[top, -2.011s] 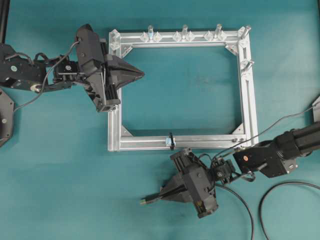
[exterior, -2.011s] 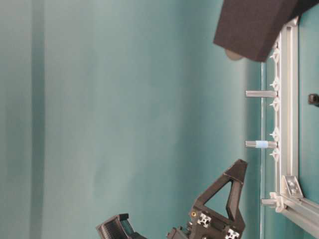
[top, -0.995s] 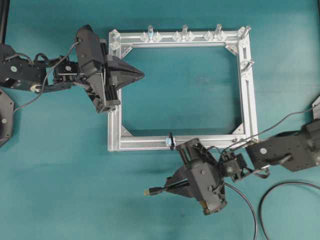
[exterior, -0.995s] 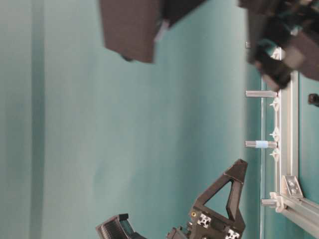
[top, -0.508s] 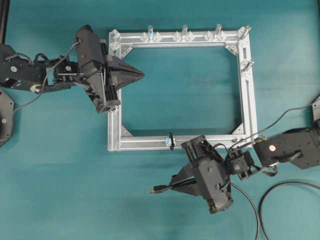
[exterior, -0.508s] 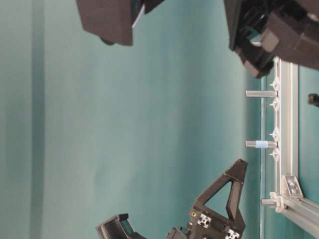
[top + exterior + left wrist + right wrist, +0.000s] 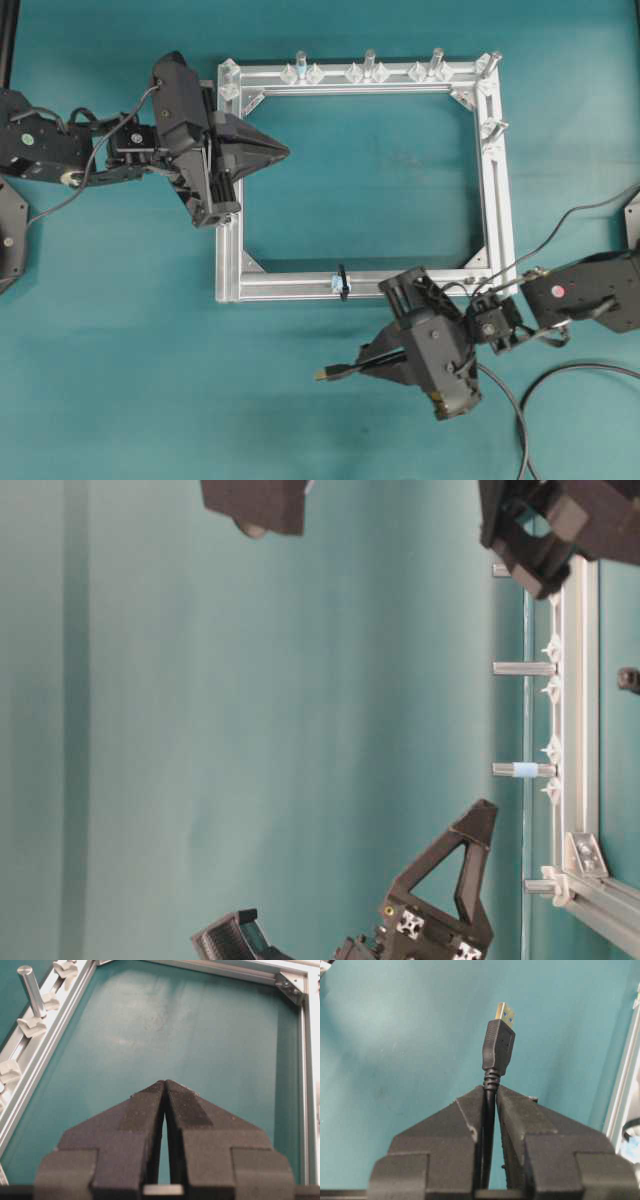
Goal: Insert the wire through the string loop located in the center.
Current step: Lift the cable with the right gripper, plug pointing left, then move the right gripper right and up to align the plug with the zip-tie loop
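The wire (image 7: 345, 370) is a black cable ending in a black plug with a metal tip (image 7: 504, 1012). My right gripper (image 7: 372, 362) is shut on the wire just behind the plug (image 7: 498, 1047), which points left above the table, below the frame's near rail. In the right wrist view the cable runs between the fingers (image 7: 517, 1110) of the right gripper (image 7: 490, 1091). The string loop (image 7: 342, 282) stands on the middle of that near rail, straight up from the plug. My left gripper (image 7: 285, 150) is shut and empty (image 7: 165, 1082), hovering inside the frame's upper left corner.
The rectangular aluminium frame (image 7: 495, 200) lies on the teal table, with upright silver posts (image 7: 369, 62) along its far rail and right side. Slack wire (image 7: 530, 400) curls on the table at the lower right. My right arm (image 7: 590, 295) reaches in from the right.
My right gripper has carried the wire to the right, along and below the near rail, so the plug tip now lies just left of the loop's column. The left arm has not moved.
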Controlling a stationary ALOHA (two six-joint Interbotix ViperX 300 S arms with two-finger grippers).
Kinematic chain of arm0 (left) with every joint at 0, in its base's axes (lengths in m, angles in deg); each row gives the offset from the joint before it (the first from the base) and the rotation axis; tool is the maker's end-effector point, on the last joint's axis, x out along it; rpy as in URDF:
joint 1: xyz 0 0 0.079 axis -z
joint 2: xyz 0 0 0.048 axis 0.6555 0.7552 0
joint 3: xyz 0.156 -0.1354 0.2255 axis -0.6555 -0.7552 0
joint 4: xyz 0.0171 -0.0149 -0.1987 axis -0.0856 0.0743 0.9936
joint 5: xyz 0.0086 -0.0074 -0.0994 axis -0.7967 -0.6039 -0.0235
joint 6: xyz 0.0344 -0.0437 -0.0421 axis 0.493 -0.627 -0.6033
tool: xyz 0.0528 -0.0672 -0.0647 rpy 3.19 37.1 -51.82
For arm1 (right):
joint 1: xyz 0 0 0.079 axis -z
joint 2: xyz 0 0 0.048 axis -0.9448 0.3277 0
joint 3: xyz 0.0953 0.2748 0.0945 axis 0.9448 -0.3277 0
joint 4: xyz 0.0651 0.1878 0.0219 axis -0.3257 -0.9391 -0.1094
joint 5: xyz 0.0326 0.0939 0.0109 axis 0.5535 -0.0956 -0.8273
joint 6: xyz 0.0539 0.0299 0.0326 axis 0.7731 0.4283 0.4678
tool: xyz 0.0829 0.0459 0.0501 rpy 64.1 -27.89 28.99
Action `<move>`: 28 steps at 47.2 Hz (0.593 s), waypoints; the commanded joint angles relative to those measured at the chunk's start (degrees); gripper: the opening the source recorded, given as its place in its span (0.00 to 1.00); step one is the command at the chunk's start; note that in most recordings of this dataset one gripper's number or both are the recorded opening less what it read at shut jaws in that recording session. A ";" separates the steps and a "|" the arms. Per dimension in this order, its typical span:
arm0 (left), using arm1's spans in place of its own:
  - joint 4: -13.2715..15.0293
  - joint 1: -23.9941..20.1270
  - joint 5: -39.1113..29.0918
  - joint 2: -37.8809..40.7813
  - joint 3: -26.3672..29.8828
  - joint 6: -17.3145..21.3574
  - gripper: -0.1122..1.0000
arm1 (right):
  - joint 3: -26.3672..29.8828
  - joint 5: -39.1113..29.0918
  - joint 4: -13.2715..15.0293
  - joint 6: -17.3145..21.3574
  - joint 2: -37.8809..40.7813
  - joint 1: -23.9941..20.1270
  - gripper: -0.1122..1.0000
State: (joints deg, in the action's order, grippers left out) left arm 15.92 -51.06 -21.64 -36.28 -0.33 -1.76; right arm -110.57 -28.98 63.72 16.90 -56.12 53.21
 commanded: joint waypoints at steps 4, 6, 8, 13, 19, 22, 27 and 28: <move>-0.18 0.35 0.26 -1.23 0.79 -0.09 0.10 | -1.49 0.26 -0.09 -0.09 -3.16 0.44 0.20; -0.18 0.35 0.26 -1.23 0.79 -0.09 0.10 | -2.11 0.26 -0.09 -0.09 -3.60 0.70 0.20; -0.18 0.35 0.26 -1.23 0.79 -0.09 0.10 | -2.81 0.26 -0.09 -0.09 -4.13 1.05 0.20; -0.18 0.35 0.26 -1.23 0.79 -0.09 0.10 | -4.48 0.26 -0.09 -0.09 -5.27 2.02 0.20; -0.18 0.35 0.26 -1.23 0.79 -0.09 0.10 | -6.15 0.26 0.00 -0.09 -6.50 3.43 0.20; -0.18 0.35 0.26 -1.23 0.79 -0.09 0.10 | -6.94 0.26 -0.09 -0.09 -7.12 4.22 0.20; -0.18 0.35 0.26 -1.23 0.79 -0.09 0.10 | -8.35 0.18 0.00 -0.18 -8.44 5.71 0.20; -0.18 0.35 0.26 -1.23 0.70 -0.09 0.10 | -8.70 0.26 -0.09 -0.18 -8.70 5.89 0.20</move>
State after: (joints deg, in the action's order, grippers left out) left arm 15.92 -50.89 -21.64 -36.28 -0.33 -1.85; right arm -119.00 -28.98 63.72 16.81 -62.62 58.13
